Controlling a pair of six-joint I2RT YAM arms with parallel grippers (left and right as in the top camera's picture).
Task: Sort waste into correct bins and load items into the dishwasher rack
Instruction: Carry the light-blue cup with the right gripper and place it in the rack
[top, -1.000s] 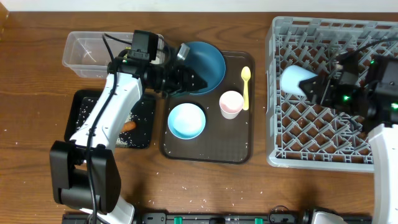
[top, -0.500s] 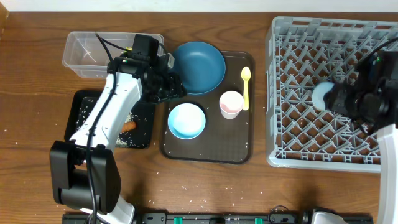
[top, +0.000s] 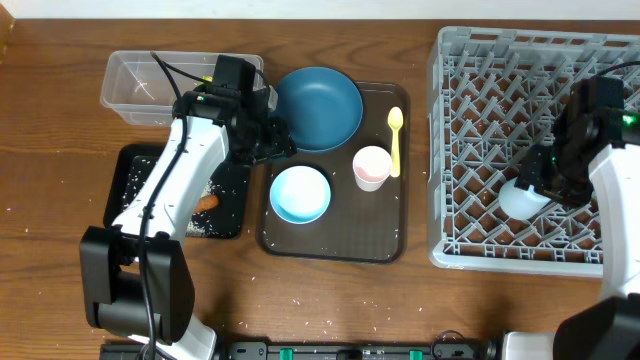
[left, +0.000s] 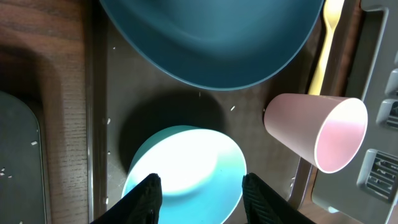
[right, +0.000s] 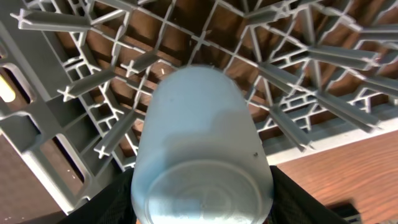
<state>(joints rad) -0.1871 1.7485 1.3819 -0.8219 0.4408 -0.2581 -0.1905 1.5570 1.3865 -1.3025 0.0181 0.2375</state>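
Both jaws of the right gripper are clamping the light blue cup, the dishwasher rack lying just beneath; the left gripper is hovering partly open, bowl directly below.

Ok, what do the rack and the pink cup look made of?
Rack: likely moulded plastic, matte grey, judging by its uniform colour and thin lattice ribs and pegs. Pink cup: probably plastic, smooth with a soft sheen, with a thin even rim and one flat colour throughout.
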